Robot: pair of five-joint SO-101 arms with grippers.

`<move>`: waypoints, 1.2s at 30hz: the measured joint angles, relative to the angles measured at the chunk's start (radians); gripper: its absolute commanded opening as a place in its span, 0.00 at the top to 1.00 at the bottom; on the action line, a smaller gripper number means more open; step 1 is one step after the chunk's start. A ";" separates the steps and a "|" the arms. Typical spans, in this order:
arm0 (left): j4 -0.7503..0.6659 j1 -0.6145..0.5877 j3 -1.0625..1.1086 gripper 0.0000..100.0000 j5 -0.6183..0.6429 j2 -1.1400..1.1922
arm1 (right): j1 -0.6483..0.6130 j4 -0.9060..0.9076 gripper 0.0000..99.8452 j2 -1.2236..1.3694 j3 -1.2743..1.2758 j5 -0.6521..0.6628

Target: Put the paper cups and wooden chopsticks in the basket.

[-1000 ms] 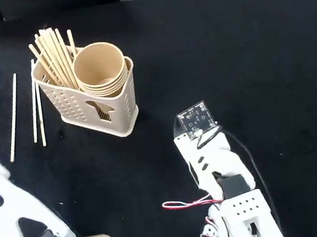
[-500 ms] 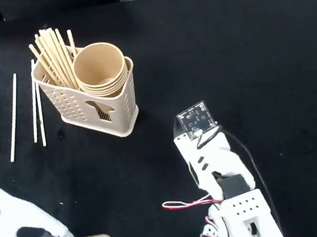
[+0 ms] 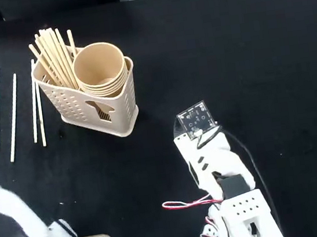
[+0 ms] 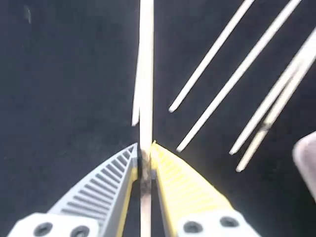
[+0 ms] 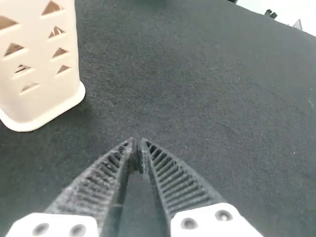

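The beige perforated basket [image 3: 114, 115] stands at the back left of the black table. It holds a stack of paper cups [image 3: 100, 67] and a bundle of wooden chopsticks [image 3: 53, 53]. Several loose chopsticks [image 3: 13, 117] lie on the cloth to its left. My left gripper [image 4: 144, 150] is shut on one chopstick [image 4: 146, 74], which points away from the fingers; more loose chopsticks [image 4: 237, 79] lie beside it. My left arm [image 3: 7, 232] is a blurred white shape at the front left edge. My right gripper [image 5: 134, 148] is shut on nothing, just off the basket's [image 5: 34, 74] corner.
My right arm [image 3: 214, 164] sits at the front centre with red and white wires [image 3: 184, 203] at its base. Black cloth [image 3: 243, 54] covers the table, with open room to the right of the basket.
My left arm has risen and moved toward the left edge of the high view and is blurred now. The right arm, the basket and the loose chopsticks have stayed put.
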 measured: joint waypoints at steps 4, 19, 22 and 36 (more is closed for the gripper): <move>-0.287 0.086 0.308 0.97 0.000 -0.359 | 0.000 0.000 0.98 0.000 0.000 0.000; -1.186 0.535 0.829 0.97 0.081 -1.422 | 0.000 0.000 0.98 0.000 0.000 0.000; -1.197 0.555 0.848 0.97 0.097 -1.366 | 0.000 0.000 0.98 0.000 0.000 0.000; -1.208 0.614 0.503 0.97 0.356 -0.763 | 0.000 0.000 0.98 0.000 0.000 0.000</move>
